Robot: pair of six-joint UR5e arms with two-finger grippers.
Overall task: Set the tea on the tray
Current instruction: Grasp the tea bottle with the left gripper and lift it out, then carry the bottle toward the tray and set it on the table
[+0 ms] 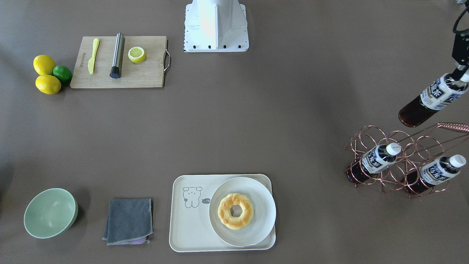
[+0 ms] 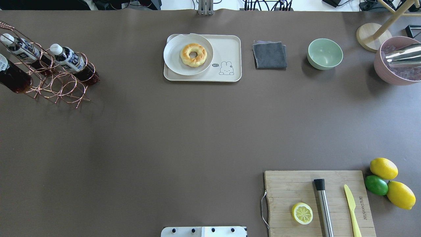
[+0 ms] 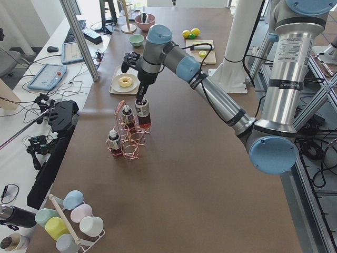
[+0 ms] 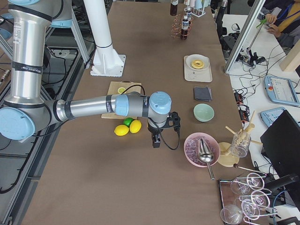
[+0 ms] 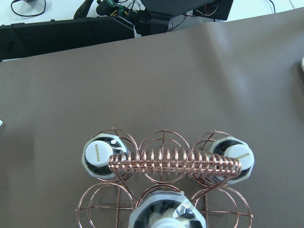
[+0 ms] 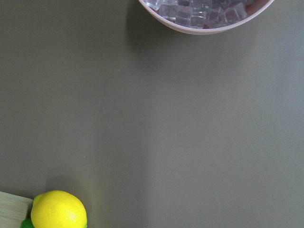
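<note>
My left gripper (image 1: pixel 461 75) is shut on the white cap of a tea bottle (image 1: pixel 436 96) and holds it upright just above the copper wire rack (image 1: pixel 403 146). The held bottle also shows at the overhead view's left edge (image 2: pixel 11 78) and at the bottom of the left wrist view (image 5: pixel 166 216). Two more tea bottles (image 1: pixel 377 158) (image 1: pixel 438 170) stand in the rack. The cream tray (image 1: pixel 190 227) with a cartoon animal lies near the rack and carries a white plate (image 1: pixel 262 220) with a doughnut. My right gripper (image 4: pixel 157 140) hangs by the lemons; I cannot tell if it is open.
A grey cloth (image 1: pixel 129 220) and a green bowl (image 1: pixel 49 212) lie beside the tray. A wooden cutting board (image 1: pixel 146 73) holds a knife, a steel tube and a lemon half. Lemons and a lime (image 1: pixel 62 72) sit beside it. A pink bowl of ice (image 2: pixel 398 65) stands at the right.
</note>
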